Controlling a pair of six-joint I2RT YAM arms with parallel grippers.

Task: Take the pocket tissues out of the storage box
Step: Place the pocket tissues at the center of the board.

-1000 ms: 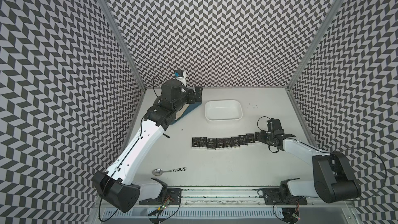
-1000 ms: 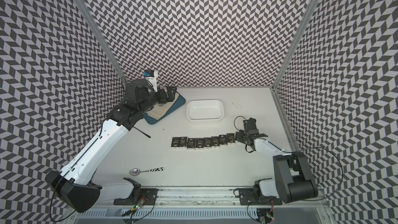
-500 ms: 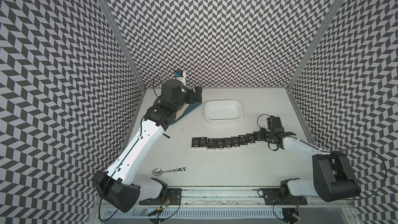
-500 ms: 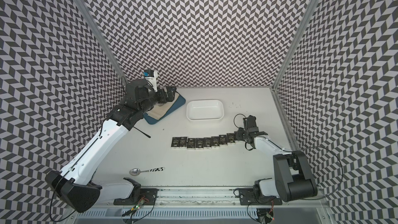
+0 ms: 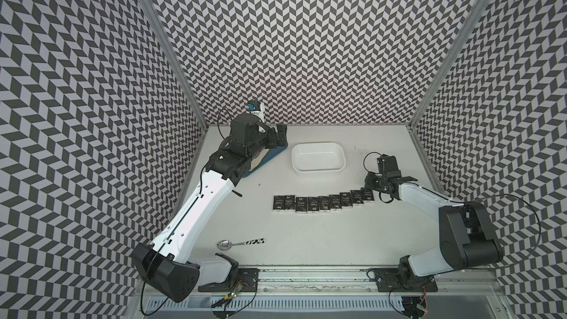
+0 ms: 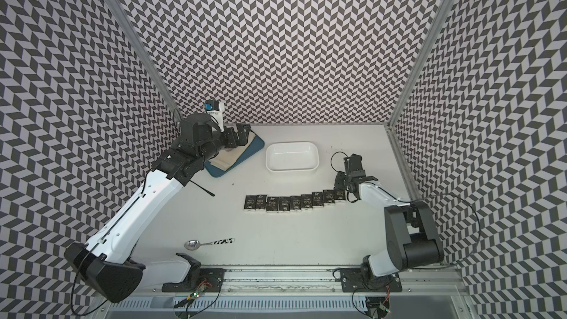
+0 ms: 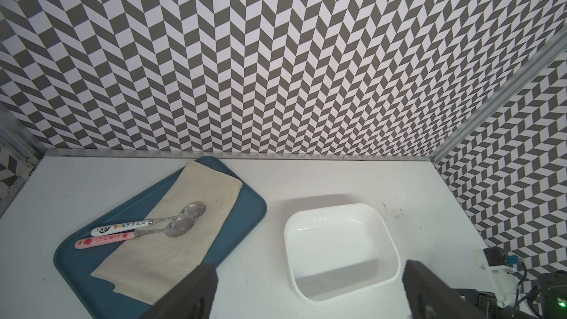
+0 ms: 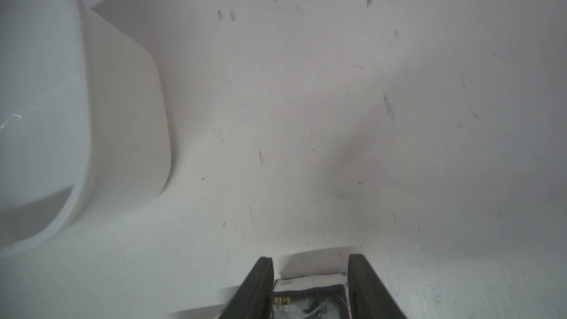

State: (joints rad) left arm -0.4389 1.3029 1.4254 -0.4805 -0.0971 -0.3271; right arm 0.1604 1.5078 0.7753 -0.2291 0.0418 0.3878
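Black flat rectangular tissue packet point(image 8: 310, 297) between fingers of right claw point(image 8: 310, 259), grip unclear, shallow white plastic storage box point(image 5: 317, 173) at ten o'clock

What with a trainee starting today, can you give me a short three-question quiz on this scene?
1. Count: how many pocket tissue packets lie in the row on the table?
2. True or false: a packet lies inside the white storage box.
3. Between the jaws of the right gripper sits: A nothing; B the row's end packet; C the box rim.
Key: 1 nine; 2 false; 3 B.
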